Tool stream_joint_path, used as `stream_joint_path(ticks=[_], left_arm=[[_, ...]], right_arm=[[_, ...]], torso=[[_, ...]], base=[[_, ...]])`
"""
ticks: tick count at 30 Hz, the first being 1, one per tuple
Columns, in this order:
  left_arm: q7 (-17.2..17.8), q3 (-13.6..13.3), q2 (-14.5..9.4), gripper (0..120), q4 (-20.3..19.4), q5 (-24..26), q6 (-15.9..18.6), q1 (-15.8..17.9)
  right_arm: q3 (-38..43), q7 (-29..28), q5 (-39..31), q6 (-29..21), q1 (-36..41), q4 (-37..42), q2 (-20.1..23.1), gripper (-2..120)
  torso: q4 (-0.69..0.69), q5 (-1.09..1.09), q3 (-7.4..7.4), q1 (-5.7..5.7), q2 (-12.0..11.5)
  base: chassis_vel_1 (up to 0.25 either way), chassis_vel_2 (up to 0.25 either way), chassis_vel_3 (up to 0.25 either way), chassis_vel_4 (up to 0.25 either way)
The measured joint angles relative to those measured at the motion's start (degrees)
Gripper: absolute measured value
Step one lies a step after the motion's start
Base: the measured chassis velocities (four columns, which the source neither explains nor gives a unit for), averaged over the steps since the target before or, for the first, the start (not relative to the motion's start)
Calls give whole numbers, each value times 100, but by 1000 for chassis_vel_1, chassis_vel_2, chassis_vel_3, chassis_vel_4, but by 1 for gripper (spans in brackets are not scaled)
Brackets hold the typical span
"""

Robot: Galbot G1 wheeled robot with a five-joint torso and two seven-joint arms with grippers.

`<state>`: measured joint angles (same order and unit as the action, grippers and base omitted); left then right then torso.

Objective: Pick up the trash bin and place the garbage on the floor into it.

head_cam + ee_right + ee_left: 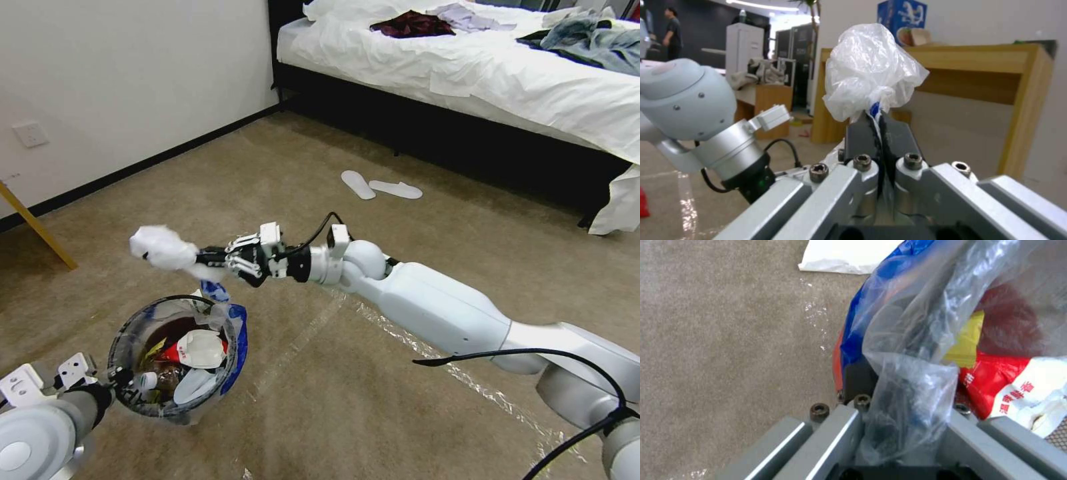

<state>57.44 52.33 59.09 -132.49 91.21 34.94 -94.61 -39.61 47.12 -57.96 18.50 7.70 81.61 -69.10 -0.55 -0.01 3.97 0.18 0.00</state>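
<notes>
The trash bin (237,340), round with a clear blue-edged liner, hangs low at the front left. My left gripper (119,381) is shut on the liner at its near rim, and in the left wrist view the left gripper (889,386) pinches only the liner (871,306). Inside lie a red-and-white wrapper (996,380), a yellow scrap (965,340) and a small bottle (143,381). My right gripper (200,257) is shut on a crumpled white plastic wad (162,247), a piece of garbage, held above and just behind the bin. Seen from the right wrist, the wad (871,70) bulges out of the right gripper (880,123).
Two white slippers (380,187) sit in front of the bed (533,87) at the back right. The wall (133,80) runs along the left, with a slanted wooden leg (37,227). Shiny tape strips (400,333) cross the carpet.
</notes>
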Motion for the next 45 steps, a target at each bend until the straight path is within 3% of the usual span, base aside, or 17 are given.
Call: stream_joint_path(ticks=[6, 8, 21, 44, 45], left_arm=[[44, 14, -2, 0, -38, 105, 25, -40], [268, 41, -40, 0, -104, 439, 30, -6], [629, 202, -177, 0, -250, 1081, 44, -32], [697, 267, -107, 0, -434, 1150, 26, -97], [699, 268, -103, 0, -436, 1152, 25, -96]], right_arm=[[-117, 33, 77, 17, 35, -73, -156, 0], [-240, 39, 149, 38, 85, -111, -241, 0], [-411, 32, 323, 72, 416, -547, -482, 0], [-514, -37, 506, 112, 660, -631, -483, 0], [-536, -34, 519, 137, 660, -622, -460, 4]], torso=[[1, 0, 0, 0, 0], [0, 0, 0, 0, 0], [0, 0, 0, 0, 0], [0, 1, 0, 0, 0], [0, 1, 0, 0, 0]], base=[[0, 0, 0, 0], [0, 0, 0, 0], [0, 0, 0, 0], [0, 0, 0, 0], [0, 0, 0, 0]])
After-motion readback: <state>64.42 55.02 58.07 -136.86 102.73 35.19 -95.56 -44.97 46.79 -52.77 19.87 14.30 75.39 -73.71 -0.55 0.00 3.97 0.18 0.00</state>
